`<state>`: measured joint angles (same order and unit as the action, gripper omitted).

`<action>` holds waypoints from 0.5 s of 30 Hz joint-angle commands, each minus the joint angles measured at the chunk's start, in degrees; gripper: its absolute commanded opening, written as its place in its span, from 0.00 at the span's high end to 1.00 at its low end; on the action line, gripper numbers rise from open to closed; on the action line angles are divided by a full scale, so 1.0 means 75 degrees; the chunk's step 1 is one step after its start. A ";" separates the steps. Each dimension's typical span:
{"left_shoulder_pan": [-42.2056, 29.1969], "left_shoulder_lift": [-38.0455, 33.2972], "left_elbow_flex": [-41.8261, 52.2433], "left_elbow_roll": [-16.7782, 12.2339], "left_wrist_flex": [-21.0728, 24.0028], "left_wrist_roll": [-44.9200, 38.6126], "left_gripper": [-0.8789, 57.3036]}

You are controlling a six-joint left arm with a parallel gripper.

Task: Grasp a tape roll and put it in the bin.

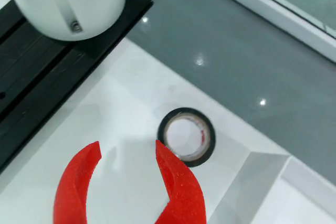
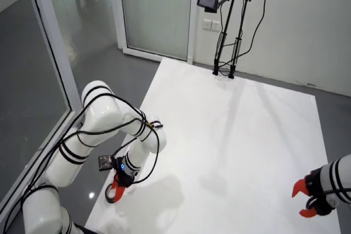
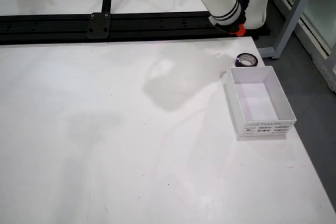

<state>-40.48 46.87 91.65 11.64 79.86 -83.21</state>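
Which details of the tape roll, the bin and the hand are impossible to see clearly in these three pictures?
- Tape roll: its label print is too blurred to read in the view that rides on the hand; in the high room view the fingers hide part of the roll.
- White bin: only a corner shows in the view that rides on the hand, cut off by the frame edge.
- Hand: its base is cut off below; in the table view the arm hides most of it.
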 commanded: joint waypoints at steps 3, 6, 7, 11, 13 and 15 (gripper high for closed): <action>0.0464 0.0676 0.0002 0.0768 -0.0195 -0.0108 0.60; 0.0405 0.0864 0.0002 0.0779 -0.0300 -0.0214 0.60; 0.0370 0.0946 0.0002 0.0779 -0.0370 -0.0249 0.60; 0.0206 0.1262 -0.0009 0.0744 -0.0991 -0.0425 0.60; 0.0112 0.1403 -0.0009 0.0733 -0.1237 -0.0507 0.60; 0.0030 0.1508 -0.0009 0.0733 -0.1402 -0.0577 0.60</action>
<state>-38.32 51.37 91.69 15.76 77.82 -84.13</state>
